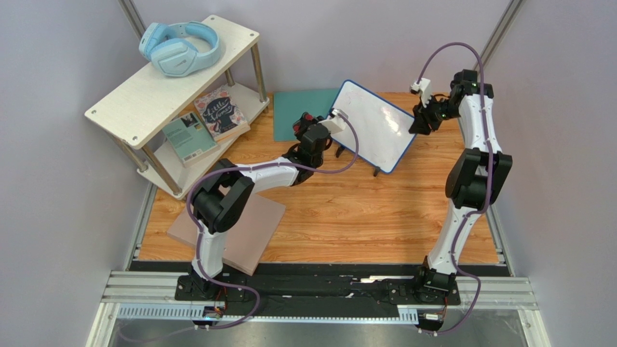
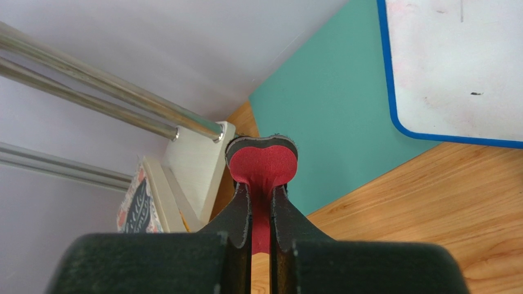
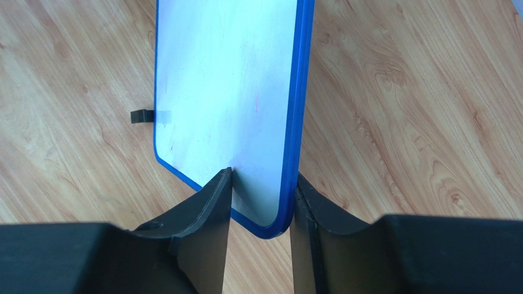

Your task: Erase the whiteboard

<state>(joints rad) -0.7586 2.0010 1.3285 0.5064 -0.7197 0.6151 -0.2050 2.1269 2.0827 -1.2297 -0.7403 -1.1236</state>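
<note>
Right gripper (image 3: 261, 179) jaws are opening around one corner of the whiteboard (image 3: 227, 92), which stands propped at the far middle of the table (image 1: 347, 210). Left gripper (image 2: 262, 197) jaws pinch a red felt eraser (image 2: 263, 162), off the board and over the teal mat (image 2: 325, 122). Risk: wiping pressure could pivot the board out of the opening jaws, and the thin eraser may fold.

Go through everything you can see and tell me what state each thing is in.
Small white blue-framed whiteboard: tilted up, nearly clean, a few faint marks.
Right gripper: opening around the whiteboard's edge.
Left gripper: shut on a red felt pad.
Teal rectangular mat: lying flat.
Light blue headphones: lying on the pale wooden shelf top.
Pinkish-tan square board: lying flat.
</note>
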